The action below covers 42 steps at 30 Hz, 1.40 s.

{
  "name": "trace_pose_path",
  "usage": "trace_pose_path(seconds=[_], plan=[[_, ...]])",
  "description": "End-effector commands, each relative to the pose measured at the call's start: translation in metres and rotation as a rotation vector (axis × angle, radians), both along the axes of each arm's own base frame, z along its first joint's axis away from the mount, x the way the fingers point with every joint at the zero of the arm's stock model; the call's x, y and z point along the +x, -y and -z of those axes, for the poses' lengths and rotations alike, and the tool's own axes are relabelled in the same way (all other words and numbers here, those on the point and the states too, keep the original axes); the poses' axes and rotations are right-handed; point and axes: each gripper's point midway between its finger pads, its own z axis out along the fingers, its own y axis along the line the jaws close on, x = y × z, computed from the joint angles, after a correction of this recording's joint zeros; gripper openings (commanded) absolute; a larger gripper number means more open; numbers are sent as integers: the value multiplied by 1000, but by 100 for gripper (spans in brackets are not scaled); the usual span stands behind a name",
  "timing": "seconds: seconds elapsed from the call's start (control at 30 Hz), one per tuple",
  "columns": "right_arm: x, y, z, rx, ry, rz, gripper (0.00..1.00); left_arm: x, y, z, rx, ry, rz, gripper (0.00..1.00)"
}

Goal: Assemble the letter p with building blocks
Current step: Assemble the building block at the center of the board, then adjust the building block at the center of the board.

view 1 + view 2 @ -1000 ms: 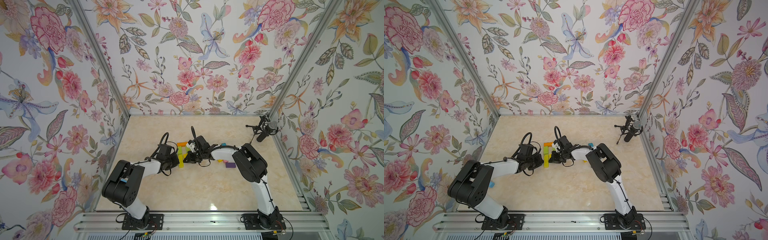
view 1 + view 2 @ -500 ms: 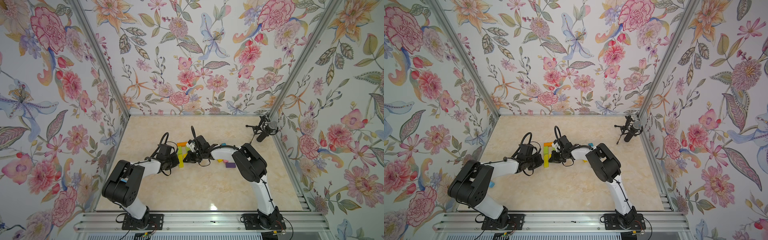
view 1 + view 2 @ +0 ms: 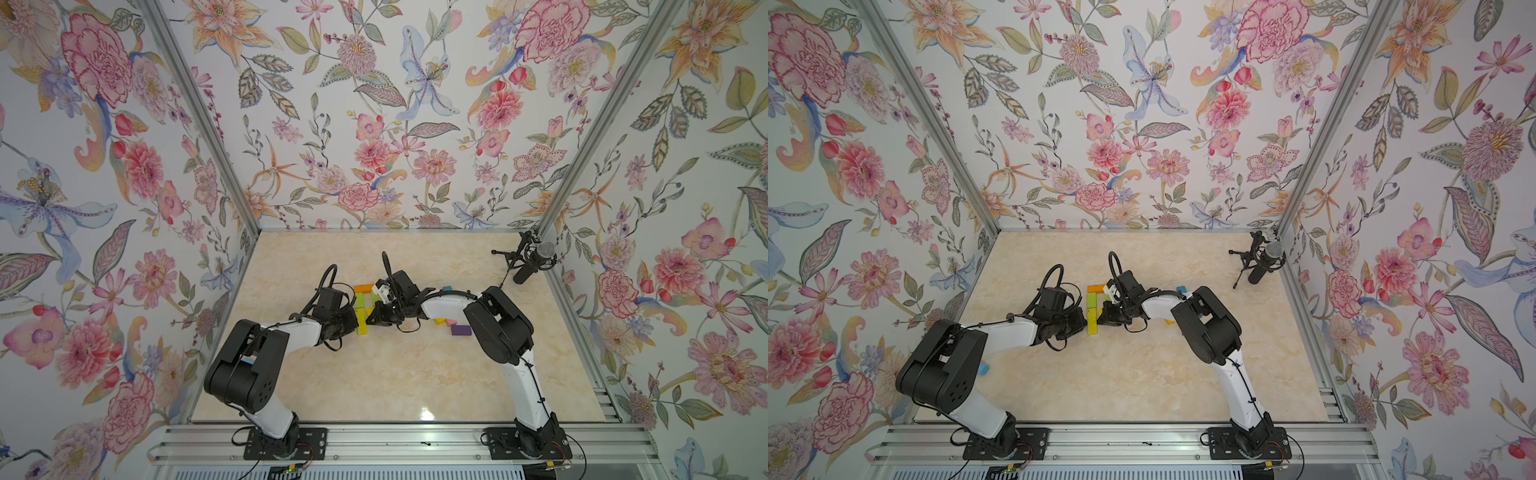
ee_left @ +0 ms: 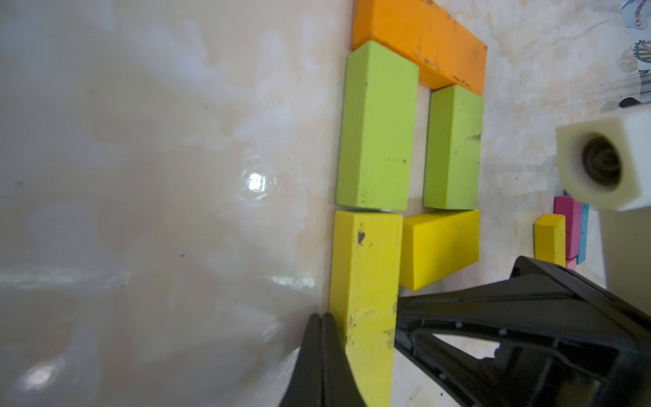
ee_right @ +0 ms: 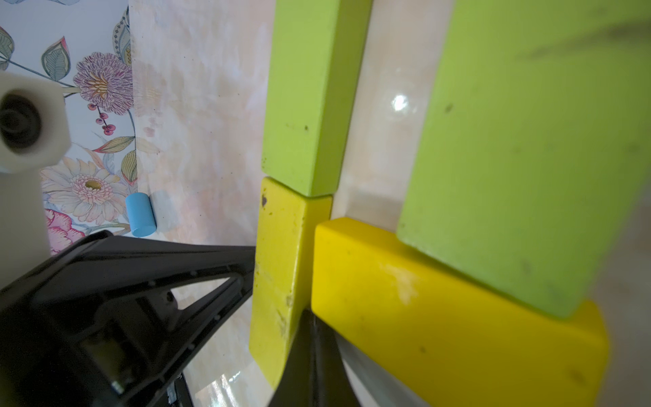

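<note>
No change across the last second: same poses, same block positions in both top views. Reads as a held squeeze, not a fresh move.

By the left edge of the table point(image 3: 374, 374), a blue cylinder point(image 5: 140, 215), well apart from the work.

Next, the left gripper point(image 4: 320, 327): pressed together, holding nothing, tips against the outer side of the long yellow block point(image 4: 364, 282).

Near the middle of the table, clear of every edge, the letter point(image 3: 360, 300). Stem made of a lime block point(image 4: 377, 130) end to end with the long yellow block. Orange block point(image 4: 419, 42) across the far end. Second lime block point(image 4: 452, 148) down the right side, apart from the stem. Short yellow block point(image 4: 440, 246) closing the bowl, a touch skewed.

Then the right gripper point(image 5: 311, 324): also pressed together and empty, tips against the stem's inner side, just beside the short yellow block.

Judged all but finished, with only truing-up left, probably of the short yellow block. Some risk of dragging the stem out of line on release.

Further right, spares lying loose: small yellow point(image 4: 549, 239), pink point(image 4: 567, 225), teal point(image 4: 583, 232), purple point(image 3: 460, 330). Microphone point(image 3: 534, 259) in the far right corner.
</note>
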Motion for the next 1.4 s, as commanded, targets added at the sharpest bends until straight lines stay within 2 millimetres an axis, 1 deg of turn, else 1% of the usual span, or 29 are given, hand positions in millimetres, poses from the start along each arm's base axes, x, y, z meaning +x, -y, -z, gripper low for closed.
trace_pose_path(seconds=[0.0,0.47,0.67,0.77,0.83,0.87,1.0,1.07,1.13,1.2,1.27,1.37], plan=[[-5,-1,14,-21,-33,-4,0,-18,-12,26,62,-104,2,0],[-5,1,16,-26,-36,-1,1,-16,-12,27,60,-109,2,0],[-7,3,12,-24,-33,-2,0,-21,-21,24,89,-115,-19,0],[-9,8,8,-28,-25,1,1,-21,-31,16,128,-102,-41,0],[-10,11,1,-28,-10,4,0,-20,-40,8,172,-89,-67,0],[-11,12,-3,-25,0,3,1,-17,-43,-3,182,-60,-78,0],[-8,18,-23,-10,39,12,0,-11,-53,-22,228,-17,-100,0],[-5,21,-37,-5,64,18,0,-9,-54,-27,235,-5,-100,0],[0,29,-47,-22,92,32,0,-8,-54,-30,235,3,-97,0],[7,41,-51,-54,114,54,1,-7,-54,-32,235,10,-95,0],[16,54,-50,-79,123,77,1,-6,-54,-33,235,16,-92,0],[26,74,-43,-121,120,110,1,-6,-54,-34,231,23,-86,0]])
